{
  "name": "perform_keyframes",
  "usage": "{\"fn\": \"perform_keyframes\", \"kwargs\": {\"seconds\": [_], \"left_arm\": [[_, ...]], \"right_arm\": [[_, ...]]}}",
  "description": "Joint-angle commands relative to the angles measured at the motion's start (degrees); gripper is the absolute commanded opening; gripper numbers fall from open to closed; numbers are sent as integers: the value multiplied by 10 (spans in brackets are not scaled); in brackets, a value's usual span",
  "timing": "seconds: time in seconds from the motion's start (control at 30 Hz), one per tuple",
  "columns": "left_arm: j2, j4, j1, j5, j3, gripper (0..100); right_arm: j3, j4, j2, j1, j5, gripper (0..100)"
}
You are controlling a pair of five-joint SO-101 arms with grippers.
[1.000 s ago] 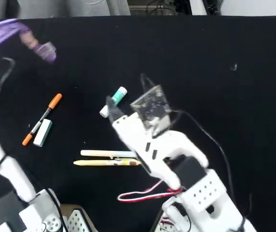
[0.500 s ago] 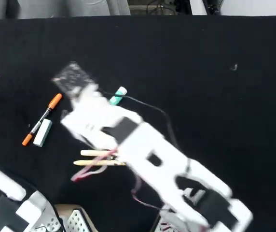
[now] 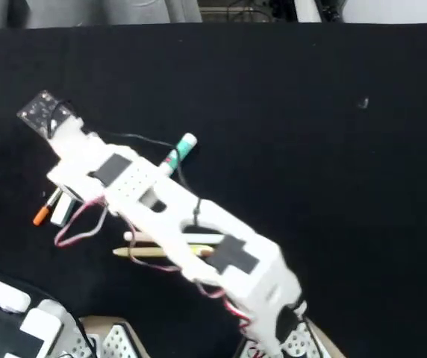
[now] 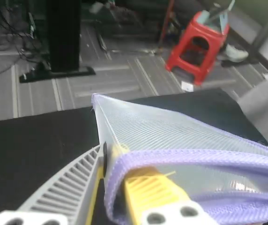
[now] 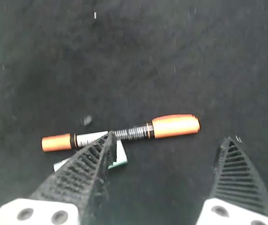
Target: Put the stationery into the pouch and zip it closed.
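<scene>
while the right gripper (image 5: 167, 139) hangs over the marker (image 5: 124, 133), its fingers are spread wide and hold nothing. the marker lies flat on the table (image 3: 310, 149), touching the eraser (image 5: 121, 154) beside it. the glue stick (image 3: 178, 153) and two pencils (image 3: 146, 245) lie nearby. the left gripper (image 4: 107, 180) is clamped on the pouch (image 4: 171, 136) at its purple edge.

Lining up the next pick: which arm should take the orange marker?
Right. The right gripper hangs open just above the orange marker; the left gripper is shut on the pouch, so it is occupied.
</scene>
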Motion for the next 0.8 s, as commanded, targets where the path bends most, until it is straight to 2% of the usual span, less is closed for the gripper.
{"fn": "perform_keyframes", "kwargs": {"seconds": [0.0,0.3,0.43,0.67,0.77], "left_arm": [[-4,-56,-15,2,18,28],[-9,-73,-30,2,33,28],[-7,-72,-30,2,33,28],[-5,-73,-30,2,33,28],[-5,-73,-30,1,33,28]], "right_arm": [[-139,-1,73,-18,-1,328],[-251,5,230,-48,-1,328],[-290,47,256,-43,-1,328],[-374,208,293,10,0,328],[-414,309,308,42,39,328]]}}
